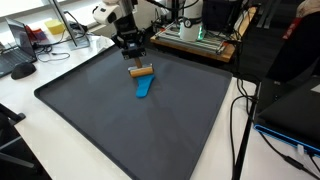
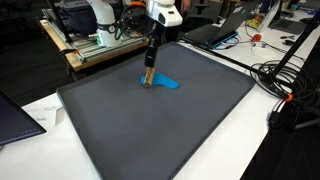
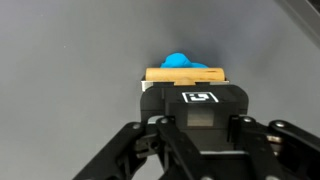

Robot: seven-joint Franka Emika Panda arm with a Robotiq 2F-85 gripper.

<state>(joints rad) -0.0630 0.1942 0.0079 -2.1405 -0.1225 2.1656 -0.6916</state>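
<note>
1. Wooden roller (image 1: pixel 141 71) is at the far middle of the dark grey mat (image 1: pixel 120 130); can't tell if it's resting or lifted.
2. Hand (image 1: pixel 137 62) comes in from above, clamped narrow on the roller.
3. Blue flat piece (image 1: pixel 145 86) lies on the mat, touching or under the roller.
4. Mat covers the white bench (image 1: pixel 40 140); cables (image 1: pixel 240 120) run alongside.

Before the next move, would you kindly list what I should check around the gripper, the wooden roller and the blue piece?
1. Gripper shut on the wooden roller: ok.
2. Roller lifted clear of the blue piece: cannot tell; they overlap in both exterior views.
3. Roller and blue piece well inside the grey mat: ok.
4. Cables lie off the mat's edge: ok.
5. Grip contact in the wrist view: cannot tell, hidden by the gripper body.
</note>
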